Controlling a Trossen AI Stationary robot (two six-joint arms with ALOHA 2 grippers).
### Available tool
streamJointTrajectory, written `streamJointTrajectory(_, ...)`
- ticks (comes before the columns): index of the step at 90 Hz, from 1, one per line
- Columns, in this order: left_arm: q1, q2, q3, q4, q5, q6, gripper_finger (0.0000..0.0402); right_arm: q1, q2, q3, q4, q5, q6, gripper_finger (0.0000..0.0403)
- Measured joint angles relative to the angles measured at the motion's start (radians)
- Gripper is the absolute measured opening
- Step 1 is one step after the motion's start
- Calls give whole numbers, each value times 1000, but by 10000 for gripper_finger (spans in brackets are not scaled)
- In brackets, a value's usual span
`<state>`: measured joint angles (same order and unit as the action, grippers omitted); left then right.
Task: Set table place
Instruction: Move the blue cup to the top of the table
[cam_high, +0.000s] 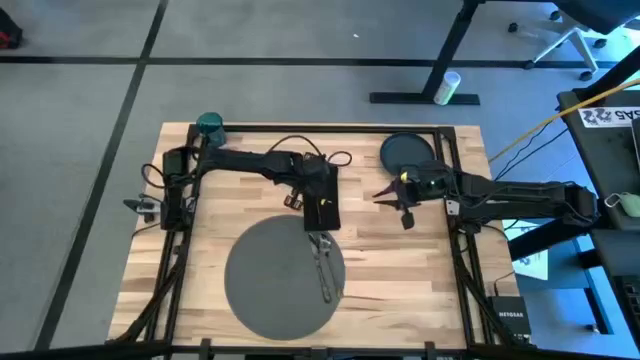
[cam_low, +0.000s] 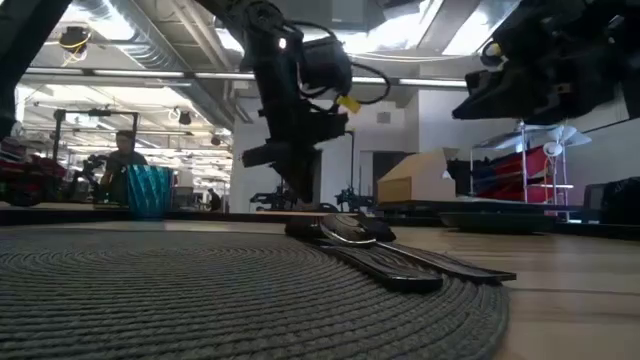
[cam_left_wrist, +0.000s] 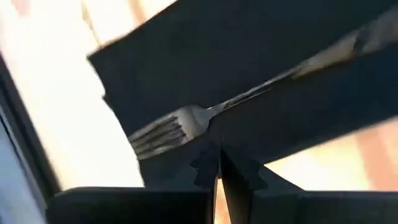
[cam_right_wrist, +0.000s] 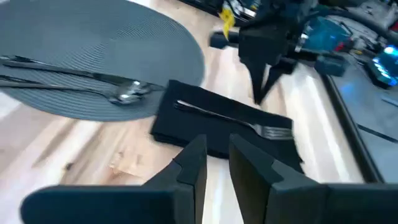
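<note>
Cutlery sat in two spots when you froze this moment. On the worktop (cam_high: 400, 260), the grey mat (cam_high: 265, 285) lay toward the near edge, with two long pieces, a spoon (cam_right_wrist: 127, 92) among them, resting across its right side, bowls toward the napkin. The napkin (cam_high: 322, 205) lay flat just beyond the mat, touching or just overlapping its rim, and a fork (cam_right_wrist: 249, 124) rested on top of it.

Your left tool (cam_high: 312, 182) hung over the napkin's far end, tips pointed down; its wrist view showed the fingers (cam_left_wrist: 239, 171) pressed together with nothing between them, just above the fork's tines. Whether the tips touched the cloth, you could not quite tell from the low view.

Your right tool (cam_high: 392, 197) hovered above bare wood to the right of the napkin, and its fingers (cam_right_wrist: 196, 162) stood slightly parted and empty.

The dark plate (cam_high: 407, 153) lay at the far edge, just beyond the right arm. The teal cup (cam_high: 210, 125) stood at the far left corner, well apart from the mat.
</note>
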<state>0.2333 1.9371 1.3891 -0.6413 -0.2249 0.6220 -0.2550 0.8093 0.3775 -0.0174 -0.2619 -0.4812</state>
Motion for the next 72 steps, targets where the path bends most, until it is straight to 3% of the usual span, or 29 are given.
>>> streamJointTrajectory(20, 18, -16, -6, 20, 141, -164, 0, 0, 0, 0, 0, 89, 0, 53)
streamJointTrajectory(43, 23, -49, -10, 103, 164, -218, 0, 0, 0, 0, 0, 95, 0, 53)
streamJointTrajectory(72, 13, -136, -11, 215, 283, -277, 0, 0, 0, 0, 0, 95, 1, 53)
